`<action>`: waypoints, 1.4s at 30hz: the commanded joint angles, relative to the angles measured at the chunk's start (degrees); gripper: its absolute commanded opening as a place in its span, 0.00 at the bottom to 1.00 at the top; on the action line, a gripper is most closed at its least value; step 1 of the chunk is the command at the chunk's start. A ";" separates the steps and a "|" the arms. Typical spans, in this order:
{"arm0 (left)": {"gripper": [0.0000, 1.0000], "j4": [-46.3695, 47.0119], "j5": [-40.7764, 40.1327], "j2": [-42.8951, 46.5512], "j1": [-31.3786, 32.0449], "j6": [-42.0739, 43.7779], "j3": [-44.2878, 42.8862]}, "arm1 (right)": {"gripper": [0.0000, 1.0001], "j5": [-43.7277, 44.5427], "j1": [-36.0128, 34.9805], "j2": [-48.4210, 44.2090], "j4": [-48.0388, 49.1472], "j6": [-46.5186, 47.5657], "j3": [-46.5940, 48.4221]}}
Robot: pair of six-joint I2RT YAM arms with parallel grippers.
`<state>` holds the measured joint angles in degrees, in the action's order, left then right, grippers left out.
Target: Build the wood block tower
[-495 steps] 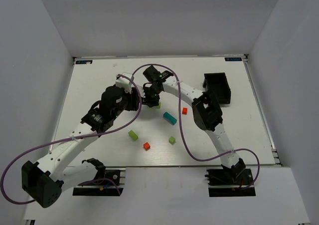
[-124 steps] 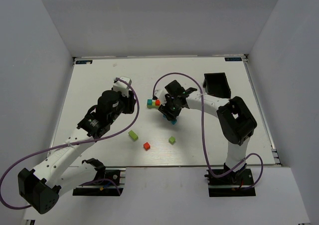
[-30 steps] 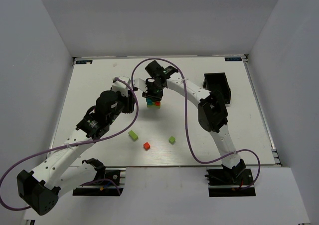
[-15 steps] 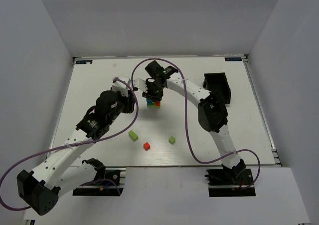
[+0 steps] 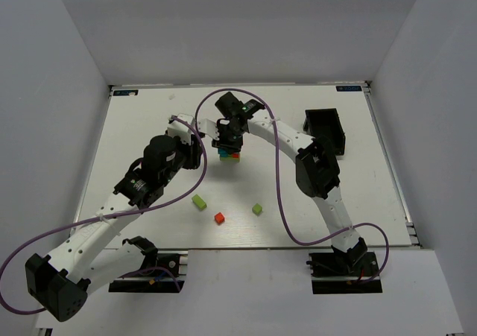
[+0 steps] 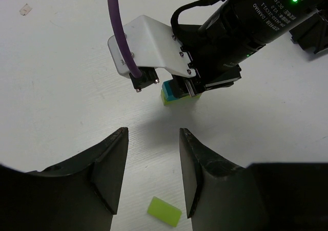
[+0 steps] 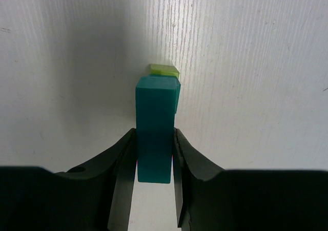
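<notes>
Overhead, a white table (image 5: 149,112) holds everything. The right gripper (image 5: 229,136) hangs beyond its centre toward 12 o'clock, clamped on a teal bar (image 7: 155,100); the left gripper (image 6: 152,139), jaws apart and empty, sits near at its 9 o'clock. The wood block tower (image 5: 229,155) stands beneath the right gripper. The teal bar's long axis runs 6 to 12 o'clock from the fingers (image 7: 120,164), far end over the tower's lime-green block (image 7: 165,69)
</notes>
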<state>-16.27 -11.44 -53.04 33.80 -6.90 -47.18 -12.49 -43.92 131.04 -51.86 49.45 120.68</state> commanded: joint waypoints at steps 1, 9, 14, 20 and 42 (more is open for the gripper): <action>0.55 0.63 0.28 1.27 -0.32 0.30 0.60 | 0.10 -0.43 -0.20 0.35 -1.14 -0.58 2.63; 0.55 0.63 0.28 1.27 -0.32 0.30 0.60 | 0.10 -0.25 -0.29 0.44 -1.23 -0.76 2.54; 0.55 0.63 0.28 1.27 -0.32 0.30 0.60 | 0.10 -0.25 -0.46 0.62 -1.14 -0.93 2.54; 0.55 0.63 0.28 1.27 -0.32 0.30 0.60 | 0.11 -0.08 -0.46 0.62 -0.97 -1.02 2.45; 0.55 0.63 0.28 1.27 -0.32 0.30 0.60 | 0.13 0.54 -0.46 0.53 -0.35 -1.38 2.54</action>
<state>-16.27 -11.44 -53.04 33.80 -6.87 -47.18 -12.03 -44.03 131.63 -52.47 48.42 120.70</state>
